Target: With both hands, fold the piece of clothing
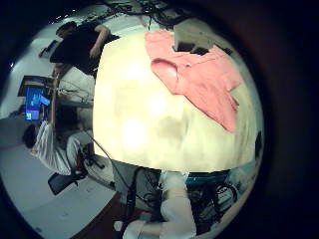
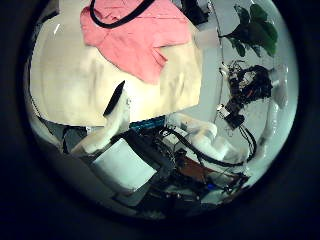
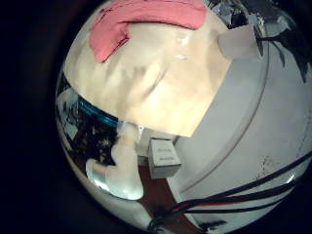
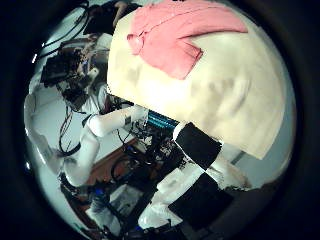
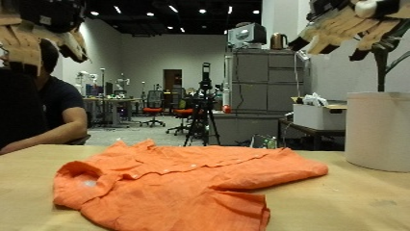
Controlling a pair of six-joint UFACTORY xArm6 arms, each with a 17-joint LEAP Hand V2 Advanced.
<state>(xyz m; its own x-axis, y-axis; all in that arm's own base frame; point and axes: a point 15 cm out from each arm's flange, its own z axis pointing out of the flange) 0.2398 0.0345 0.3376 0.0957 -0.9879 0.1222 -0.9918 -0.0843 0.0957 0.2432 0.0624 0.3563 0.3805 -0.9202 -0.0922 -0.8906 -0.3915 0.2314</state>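
An orange short-sleeved shirt (image 5: 180, 178) lies spread flat on the pale wooden table (image 5: 346, 207), collar and one sleeve toward my left hand's side. My left hand (image 5: 32, 34) hangs high above the table, fingers relaxed and holding nothing. High above the far side, my right hand (image 5: 352, 24) is also open and empty. Both are well clear of the cloth. The palm views look down from height on the shirt (image 1: 199, 75) (image 2: 135, 35) (image 3: 136, 24) (image 4: 180, 35) lying on the table (image 1: 150, 129).
A tall white cylinder (image 5: 381, 130) stands at the table's edge below my right hand. Bare table top (image 4: 215, 95) stretches beside the shirt. A small white box (image 3: 164, 156) sits on the floor off the table.
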